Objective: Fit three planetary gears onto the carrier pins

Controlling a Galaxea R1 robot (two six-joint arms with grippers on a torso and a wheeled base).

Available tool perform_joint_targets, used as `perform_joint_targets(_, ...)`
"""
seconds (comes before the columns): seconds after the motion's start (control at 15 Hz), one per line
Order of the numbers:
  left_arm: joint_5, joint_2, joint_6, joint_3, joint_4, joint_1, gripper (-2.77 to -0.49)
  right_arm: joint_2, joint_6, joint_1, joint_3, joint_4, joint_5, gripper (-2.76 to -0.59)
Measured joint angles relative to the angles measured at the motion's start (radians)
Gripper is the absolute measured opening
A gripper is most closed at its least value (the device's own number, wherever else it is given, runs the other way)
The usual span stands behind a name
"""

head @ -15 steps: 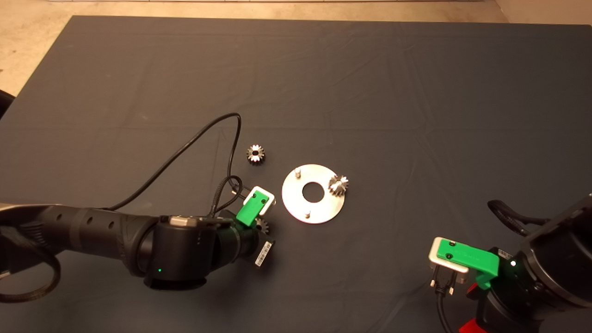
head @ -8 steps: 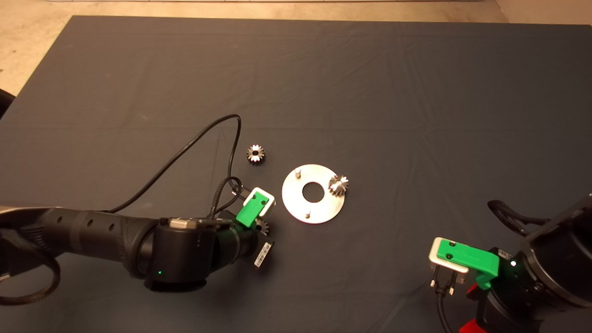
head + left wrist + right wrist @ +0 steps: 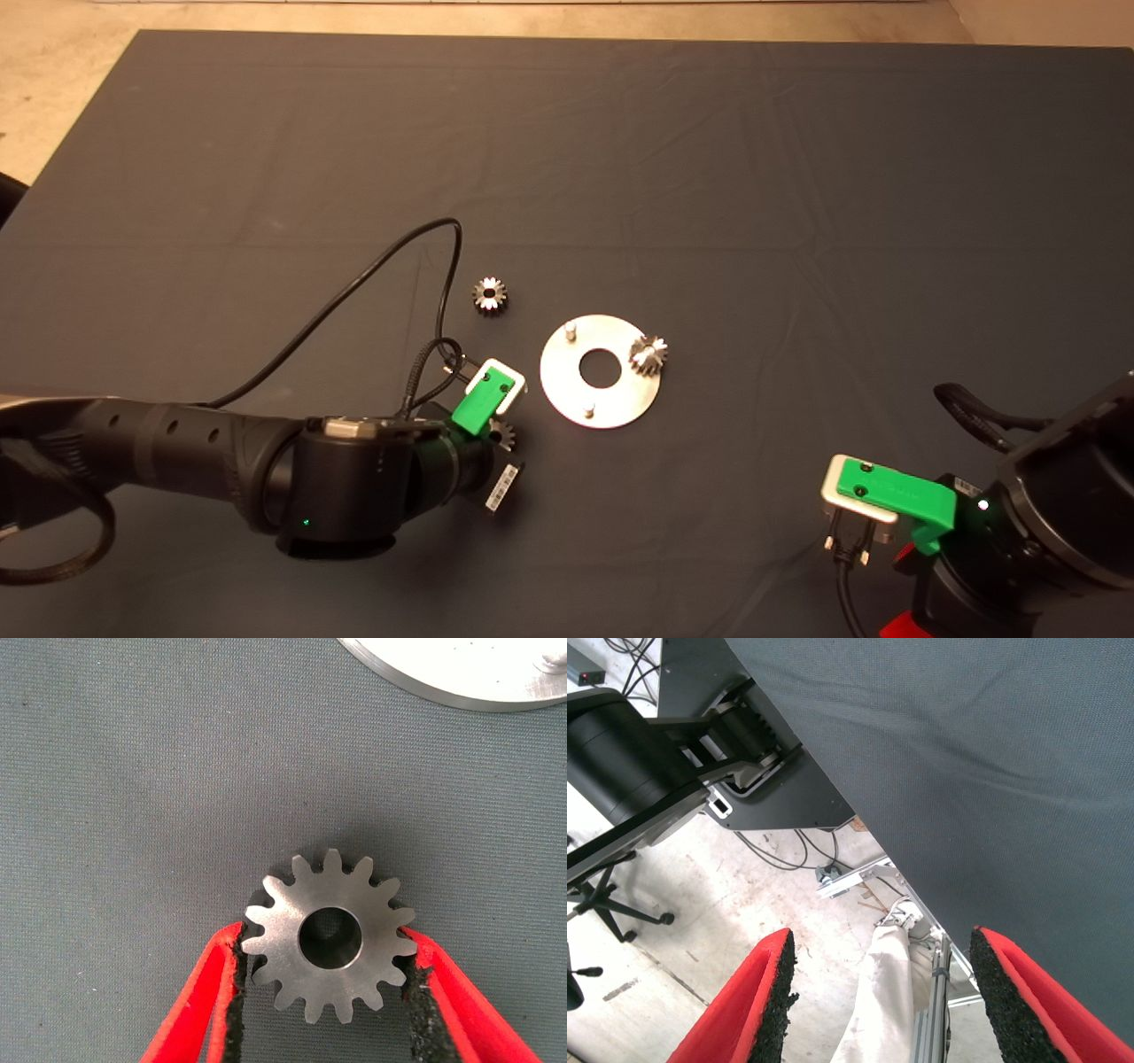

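Two pads of my left gripper (image 3: 328, 992) pinch a gear (image 3: 329, 936) lying flat on the mat (image 3: 709, 177), jaws closed on its teeth, just beside the disc (image 3: 620, 403). One gear (image 3: 648, 354) sits on a pin; another (image 3: 489, 293) lies loose nearby. My right gripper (image 3: 877, 1010) waits at the surface's edge, jaws spread.

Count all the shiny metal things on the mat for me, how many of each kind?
Gears: 3
Round discs: 1
Pins you can see: 2
Total: 6
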State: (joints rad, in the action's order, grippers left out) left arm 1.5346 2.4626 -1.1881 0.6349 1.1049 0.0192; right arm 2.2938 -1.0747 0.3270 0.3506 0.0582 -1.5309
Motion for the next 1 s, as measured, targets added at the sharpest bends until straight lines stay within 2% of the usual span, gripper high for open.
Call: perform_joint_targets(1.0,0.0,0.0,0.001,0.0,0.0,0.0,-2.45,0.0,0.0,0.0,0.0,0.0,0.0,-1.91)
